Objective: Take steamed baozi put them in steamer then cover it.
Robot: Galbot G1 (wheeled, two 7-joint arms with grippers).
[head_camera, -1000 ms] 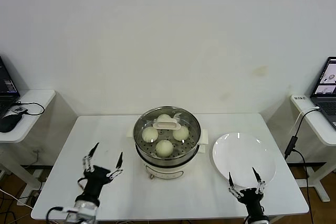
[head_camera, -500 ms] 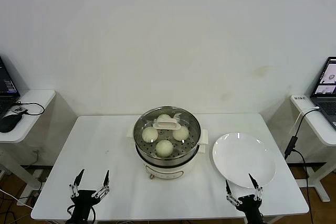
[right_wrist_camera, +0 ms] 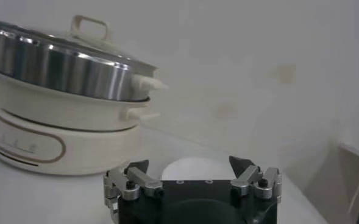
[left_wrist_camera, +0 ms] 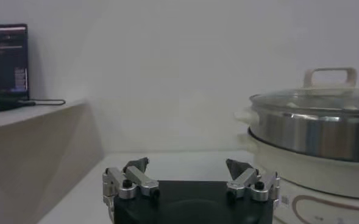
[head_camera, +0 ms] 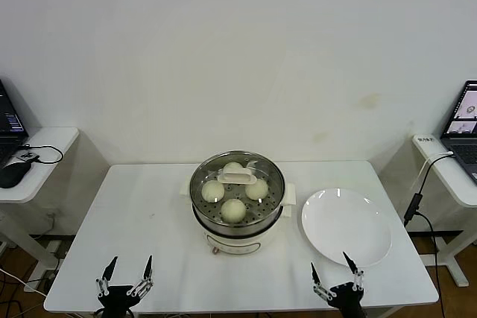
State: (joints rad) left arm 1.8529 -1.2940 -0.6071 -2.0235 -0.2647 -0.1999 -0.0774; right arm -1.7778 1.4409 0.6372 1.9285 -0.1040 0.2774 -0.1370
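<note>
The steel steamer (head_camera: pixel 237 214) stands on its cream base at the table's middle, under a clear glass lid (head_camera: pixel 237 182) with a cream handle. Four cream-white baozi (head_camera: pixel 233 210) lie inside on the perforated tray. It also shows in the left wrist view (left_wrist_camera: pixel 313 131) and the right wrist view (right_wrist_camera: pixel 63 67). My left gripper (head_camera: pixel 124 269) is open and empty at the table's front left edge. My right gripper (head_camera: pixel 335 273) is open and empty at the front edge, just below the plate.
An empty white plate (head_camera: pixel 346 226) lies right of the steamer. Side desks with laptops stand at far left (head_camera: pixel 30 158) and far right (head_camera: pixel 455 169). A cable (head_camera: pixel 414 200) hangs off the right desk.
Both grippers have drawn back from the table toward its front edge, the left one farther. The steamer, lid and plate have not moved.
</note>
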